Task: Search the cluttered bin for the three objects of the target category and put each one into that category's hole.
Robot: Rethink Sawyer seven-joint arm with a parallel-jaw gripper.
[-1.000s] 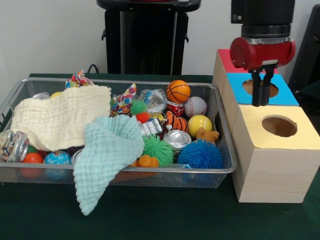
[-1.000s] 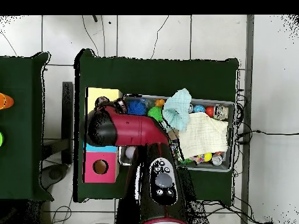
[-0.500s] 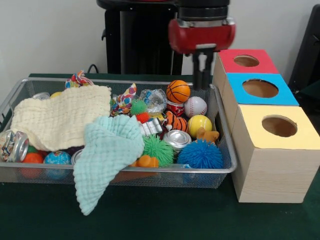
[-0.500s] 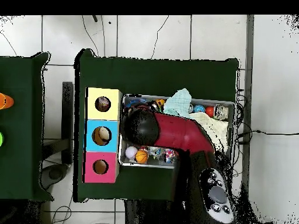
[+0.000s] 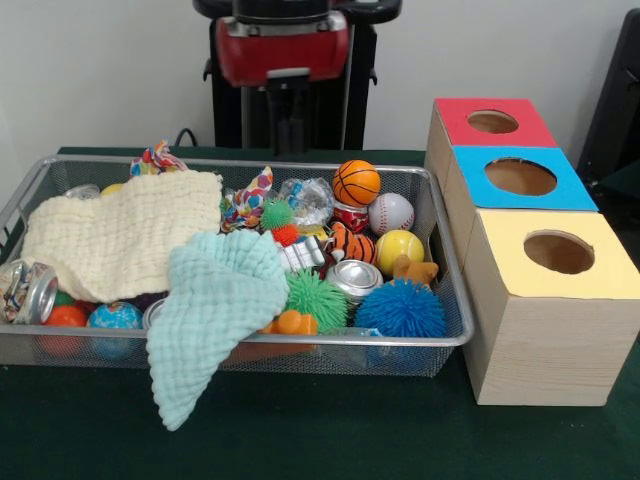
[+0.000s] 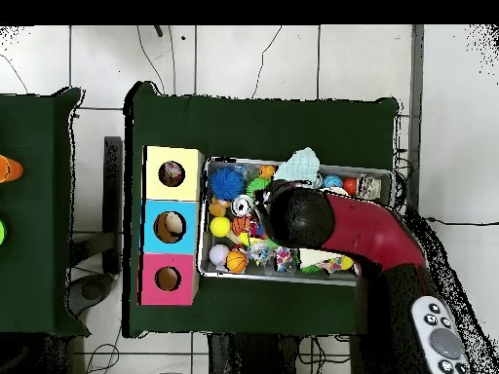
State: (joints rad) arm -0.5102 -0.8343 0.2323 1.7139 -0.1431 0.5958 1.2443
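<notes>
The gripper (image 5: 290, 125) hangs above the wire bin (image 5: 240, 345), over its middle stretch. Its dark fingers (image 5: 291, 110) sit narrow, pressed close together, and nothing shows between them. From overhead, the red arm (image 6: 341, 226) reaches across the bin and covers much of its centre.

The bin stands on the green bench (image 5: 300, 435) and is packed with clutter. A cream cloth (image 5: 120, 240) lies over its left part, and a mint cloth (image 5: 215, 305) is draped over the near rim, hanging down outside. To the right of the cloths lie a small basketball (image 5: 356, 182), a baseball (image 5: 391, 212), a yellow ball (image 5: 399, 249), a blue spiky ball (image 5: 401, 309), a green spiky ball (image 5: 316, 298) and a silver can (image 5: 355, 278). A second can (image 5: 30, 290) rests at the left end, beside an orange ball (image 5: 66, 316) and a globe-patterned ball (image 5: 115, 316).

Just beside the bin's right end stands a row of three wooden boxes, each with a round hole on top: a yellow box (image 5: 556, 290) nearest, a blue box (image 5: 521, 178) in the middle and a red box (image 5: 490, 122) farthest. In the overhead view a pale round thing (image 6: 172, 227) shows inside the blue box's hole; what it is cannot be told.
</notes>
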